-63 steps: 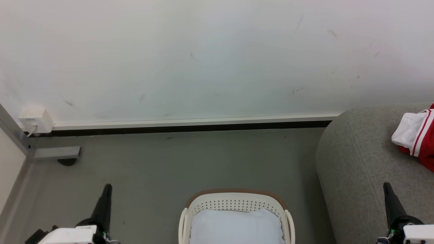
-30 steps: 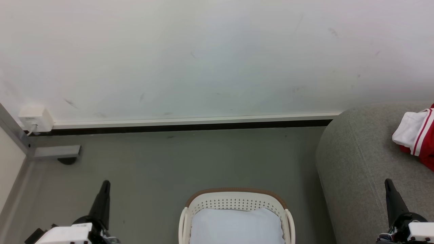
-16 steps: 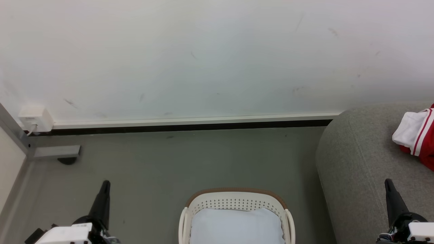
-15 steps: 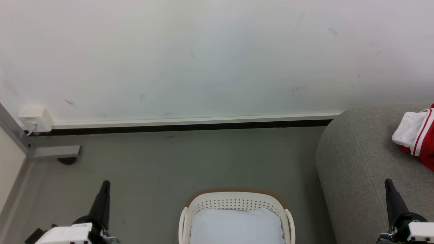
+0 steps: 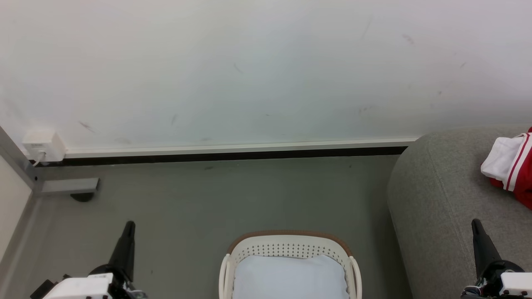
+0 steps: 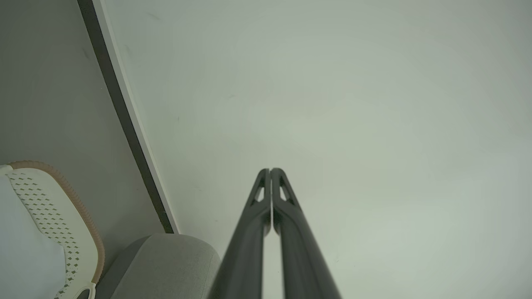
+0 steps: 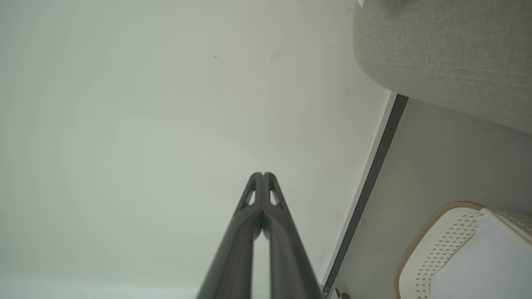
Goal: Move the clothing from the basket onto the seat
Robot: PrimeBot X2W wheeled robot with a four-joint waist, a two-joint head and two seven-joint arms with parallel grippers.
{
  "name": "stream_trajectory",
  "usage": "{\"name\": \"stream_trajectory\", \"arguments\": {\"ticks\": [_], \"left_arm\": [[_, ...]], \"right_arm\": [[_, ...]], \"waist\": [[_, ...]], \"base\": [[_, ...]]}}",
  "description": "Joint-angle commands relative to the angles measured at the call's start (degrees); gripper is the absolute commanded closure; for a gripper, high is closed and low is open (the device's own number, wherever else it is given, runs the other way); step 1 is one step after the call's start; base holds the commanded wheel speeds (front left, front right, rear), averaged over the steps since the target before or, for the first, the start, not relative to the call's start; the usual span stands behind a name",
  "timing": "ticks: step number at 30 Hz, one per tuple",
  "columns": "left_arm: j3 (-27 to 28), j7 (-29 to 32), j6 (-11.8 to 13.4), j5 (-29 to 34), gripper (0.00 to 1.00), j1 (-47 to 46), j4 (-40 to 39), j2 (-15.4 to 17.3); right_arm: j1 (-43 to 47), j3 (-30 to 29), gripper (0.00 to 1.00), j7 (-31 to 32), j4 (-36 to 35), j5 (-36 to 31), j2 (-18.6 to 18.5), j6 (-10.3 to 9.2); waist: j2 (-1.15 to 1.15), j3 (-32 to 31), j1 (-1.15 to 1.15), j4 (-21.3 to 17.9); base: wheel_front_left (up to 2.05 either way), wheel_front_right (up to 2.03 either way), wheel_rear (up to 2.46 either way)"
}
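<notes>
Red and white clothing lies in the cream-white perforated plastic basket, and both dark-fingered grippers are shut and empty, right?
No: the head view shows the red and white clothing on the grey woven sofa seat; the cream-white perforated basket holds a pale liner cloth. The left gripper and right gripper are shut and empty.

**Cropped at the Frame's Edges**

The clothing [image 5: 505, 162] was cut by the head view's right edge, its full extent unknowable. The basket [image 5: 289, 248] was cropped by the bottom edge, a pale liner cloth [image 5: 289, 278] hiding its inside. The seat [image 5: 436, 199] ran past both edges.
</notes>
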Motion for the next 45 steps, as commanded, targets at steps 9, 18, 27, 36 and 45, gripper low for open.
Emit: {"name": "stream_trajectory", "arguments": {"ticks": [9,18,27,36,45], "left_arm": [[0.2,0.3,-0.3,-0.7,1.00,-0.3,-0.1,0.1],[0.1,0.3,-0.3,-0.7,1.00,-0.3,-0.1,0.1],[0.1,0.3,-0.3,-0.7,1.00,-0.3,-0.1,0.1],[0.1,0.3,-0.3,-0.7,1.00,-0.3,-0.1,0.1],[0.1,0.3,-0.3,-0.7,1.00,-0.3,-0.1,0.1]], "right_arm": [[-0.3,-0.2,1.00,0.2,-0.3,0.1,-0.4,-0.12],[-0.3,-0.2,1.00,0.2,-0.3,0.1,-0.4,-0.12],[-0.3,-0.2,1.00,0.2,-0.3,0.1,-0.4,-0.12],[-0.3,-0.2,1.00,0.2,-0.3,0.1,-0.4,-0.12],[-0.3,-0.2,1.00,0.2,-0.3,0.1,-0.4,-0.12]], "waist": [[0.00,0.0,0.00,0.0],[0.00,0.0,0.00,0.0],[0.00,0.0,0.00,0.0],[0.00,0.0,0.00,0.0],[0.00,0.0,0.00,0.0]], "base": [[0.00,0.00,0.00],[0.00,0.00,0.00],[0.00,0.00,0.00],[0.00,0.00,0.00],[0.00,0.00,0.00]]}}
